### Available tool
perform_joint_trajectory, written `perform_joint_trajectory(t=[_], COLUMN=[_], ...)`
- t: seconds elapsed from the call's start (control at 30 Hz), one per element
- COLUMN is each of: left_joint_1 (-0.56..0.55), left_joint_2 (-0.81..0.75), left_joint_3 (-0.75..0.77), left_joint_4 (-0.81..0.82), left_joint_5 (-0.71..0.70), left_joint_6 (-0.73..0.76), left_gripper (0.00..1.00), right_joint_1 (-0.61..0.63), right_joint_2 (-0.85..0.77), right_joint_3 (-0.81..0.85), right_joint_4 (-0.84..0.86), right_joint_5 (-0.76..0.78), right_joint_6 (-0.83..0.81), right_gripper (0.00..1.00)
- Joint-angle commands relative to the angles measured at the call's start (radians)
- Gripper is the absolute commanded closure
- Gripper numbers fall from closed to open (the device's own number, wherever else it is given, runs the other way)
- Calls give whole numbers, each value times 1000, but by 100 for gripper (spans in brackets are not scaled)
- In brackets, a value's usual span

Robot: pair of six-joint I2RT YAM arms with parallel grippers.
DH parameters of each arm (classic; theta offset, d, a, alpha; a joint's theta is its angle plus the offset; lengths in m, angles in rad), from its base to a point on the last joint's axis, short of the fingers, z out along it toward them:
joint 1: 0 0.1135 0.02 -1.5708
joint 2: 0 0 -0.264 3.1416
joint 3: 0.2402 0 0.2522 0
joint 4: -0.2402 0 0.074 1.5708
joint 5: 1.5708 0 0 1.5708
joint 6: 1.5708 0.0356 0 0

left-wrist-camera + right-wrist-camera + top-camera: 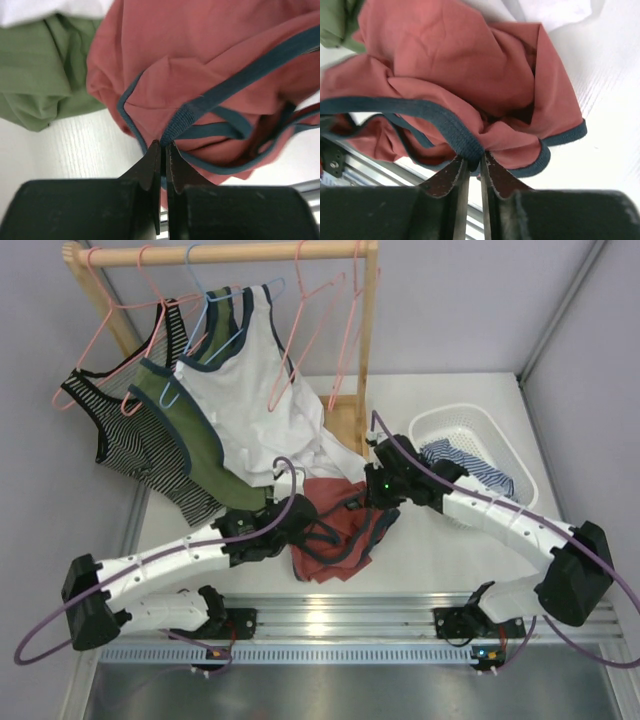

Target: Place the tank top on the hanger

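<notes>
While the tank top [335, 530] sits bunched low on the desk [420, 565] between the two arms, we judge the job barely begun. The rust-red shirt is a crumpled heap near the front edge, just below the hems of the white top [250, 390] and the olive-green top [185, 430], which hang from the wooden rail [230, 254]. Its navy-trimmed straps are twisted across the folds, and part of it is lifted clear of the surface.

The left tool [162, 145] is pinched tight on a stretch of that navy trim, with no gap showing between its jaws. The right tool [472, 160] has its jaws narrow, another run of the trim caught between them. We read both as holding the shirt by its edging, one at each side of the heap.

The hanger [310, 335], one of the bare pink wire ones hooked over the rail, is well apart from the shirt, and neither arm is near it. No part of the garment is on it.

What is done, as we read it, is only the grasp. What is left is nearly everything: drawing the fabric open so that a neck or armhole shows, bringing shirt and hanger together, seating both straps over the wire shoulders, and leaving the shirt hanging straight.
</notes>
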Motion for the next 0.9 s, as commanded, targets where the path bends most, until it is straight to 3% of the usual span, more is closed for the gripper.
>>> perform_joint_trajectory(t=[0.0, 0.13, 0.33, 0.37, 0.5, 0.67, 0.87], left_joint_1=[66, 110, 110, 110, 110, 110, 110], left_joint_2=[39, 76, 58, 52, 15, -48, -109], left_joint_3=[-84, -126, -92, -83, -57, -34, 21], left_joint_4=[118, 218, 233, 226, 184, 135, 43], left_joint_5=[53, 111, 147, 148, 165, 191, 164], left_joint_6=[-28, -2, 48, 55, 73, 98, 131], left_gripper=[100, 100, 77, 69, 57, 49, 47], right_joint_1=[-38, -38, -38, -38, -38, -38, -38], right_joint_2=[-2, 0, -97, -112, -195, -275, -318], right_joint_3=[33, 64, -13, -27, -93, -128, -154], right_joint_4=[117, 105, 99, 100, 97, 82, 91], right_joint_5=[-22, -8, 32, 32, 41, 56, 33], right_joint_6=[6, 3, 43, 49, 86, 103, 114], right_gripper=[84, 62, 41, 39, 34, 31, 28])
